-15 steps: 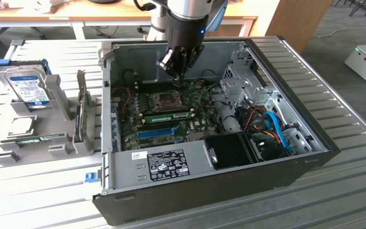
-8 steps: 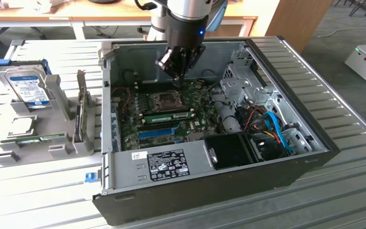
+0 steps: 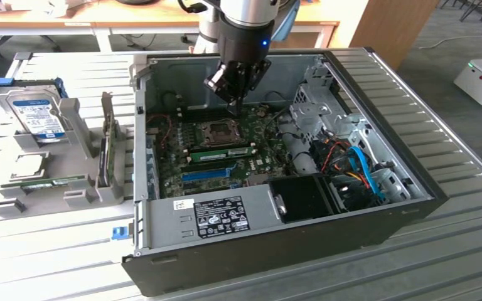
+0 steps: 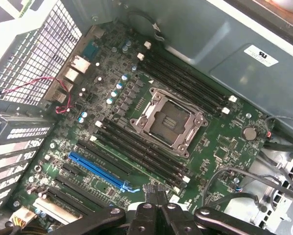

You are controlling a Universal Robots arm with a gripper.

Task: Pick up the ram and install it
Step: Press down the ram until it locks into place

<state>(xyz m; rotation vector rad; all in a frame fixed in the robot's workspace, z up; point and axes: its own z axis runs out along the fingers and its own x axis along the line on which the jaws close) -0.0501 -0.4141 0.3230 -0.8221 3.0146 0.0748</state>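
Exterior view first: the open computer case [image 3: 291, 207], a dark sheet-metal box lying on its side, rests on a ribbed, slatted metal tabletop [image 3: 450, 125]. The arm's claw [image 3: 234, 94] hangs inside the case above the green motherboard [image 3: 224, 157], near the square metal CPU socket [image 3: 221, 132]. Its fingers are closed together, and no object can be made out between them.

A ram stick [image 3: 226, 152], a long, thin green strip, lies seated in a slot just below the socket as the exterior view shows it. Its long axis runs across the board, roughly from the exterior view's left to its right, parallel to the bright blue plastic slot [image 3: 205, 174] a little further toward the front of the case.

To the exterior view's left of the case stands a grey plastic holder [image 3: 73, 157] with upright fins. It carries a silver hard drive [image 3: 36, 116] with a blue label, standing tilted, and another green stick [image 3: 53, 183] lying flat in a low compartment.

Wrist view: the claw's black linkage [image 4: 158, 215] sits at the frame edge, closed, over the motherboard [image 4: 224, 147]. The socket [image 4: 168, 122] shows a shiny steel frame. Long black memory slots [image 4: 136, 149] with white end clips run in parallel rows on both sides of it, and the blue slot [image 4: 97, 171] lies alongside them.
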